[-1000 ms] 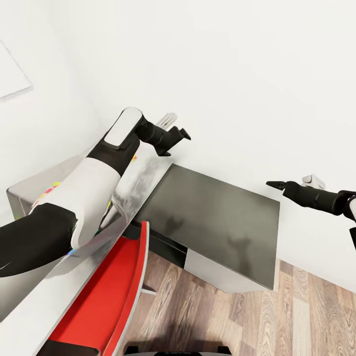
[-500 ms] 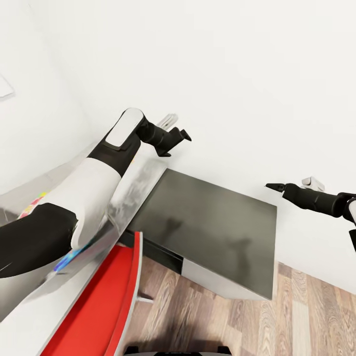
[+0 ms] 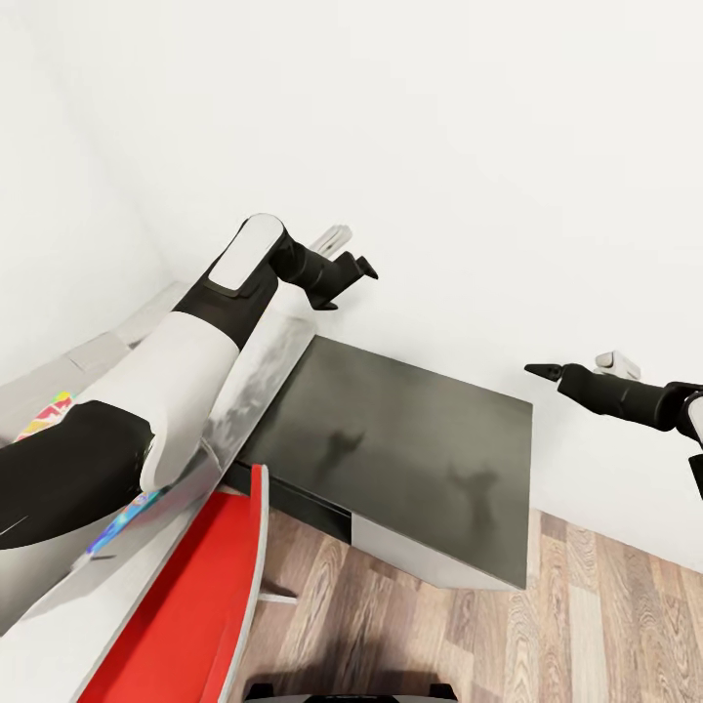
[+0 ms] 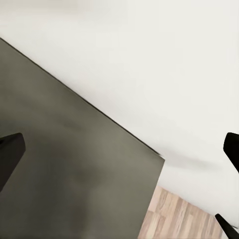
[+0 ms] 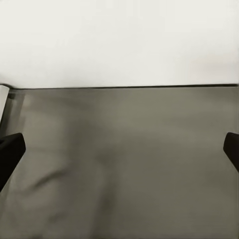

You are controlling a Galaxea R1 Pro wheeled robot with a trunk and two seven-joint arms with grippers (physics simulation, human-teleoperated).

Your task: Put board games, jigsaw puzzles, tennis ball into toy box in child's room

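dark grey and bare, a low cabinet top (image 3: 410,439) against the white wall (image 3: 469,146) lies ahead of the robot, with wood floor (image 3: 586,625) beside it. at the head view's left edge a colourful flat box (image 3: 44,417), likely one of the board games or puzzles, peeks out by the left arm; whether it sits in the toy box cannot be told, and no toy box is clearly seen. judging by this, the robot is between placements, travelling or turning, and the next move calls for bringing a remaining toy or the toy box into sight before reaching.

the left gripper (image 3: 344,266) is raised forward by the cabinet's far left corner, elbow bent high; its fingers sit wide apart in the wrist view, holding nothing. the right gripper (image 3: 543,370) is stretched level toward the middle, also spread and empty. a red chair (image 3: 210,596) stands below the left arm.
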